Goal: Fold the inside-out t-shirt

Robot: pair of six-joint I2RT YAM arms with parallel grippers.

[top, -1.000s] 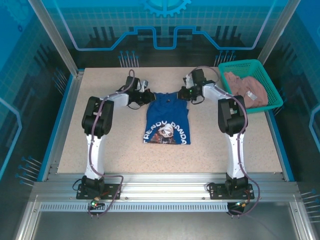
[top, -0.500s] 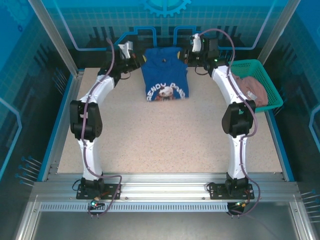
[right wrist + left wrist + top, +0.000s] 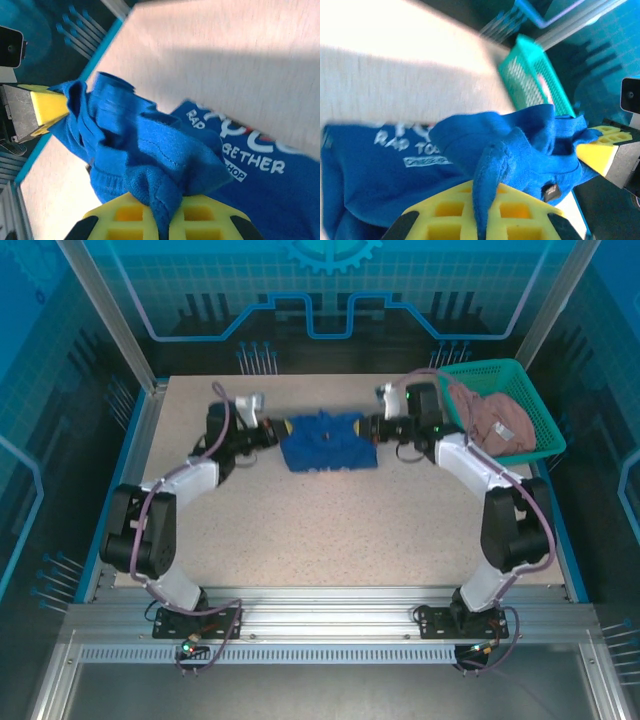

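- The left jaws and right jaws each clench an edge of the t-shirt (image 3: 330, 440), stretched between them at the worktop's (image 3: 330, 530) far side.
- Fold seemingly underway; next: lay held edges down evenly.

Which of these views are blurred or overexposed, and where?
Left wrist: the table is blown out to white and smeared, and the print on the shirt is blurred. Right wrist: table bright, but the print is readable. Top: the moving arms and shirt are blurred, the rest sharp, evenly lit.
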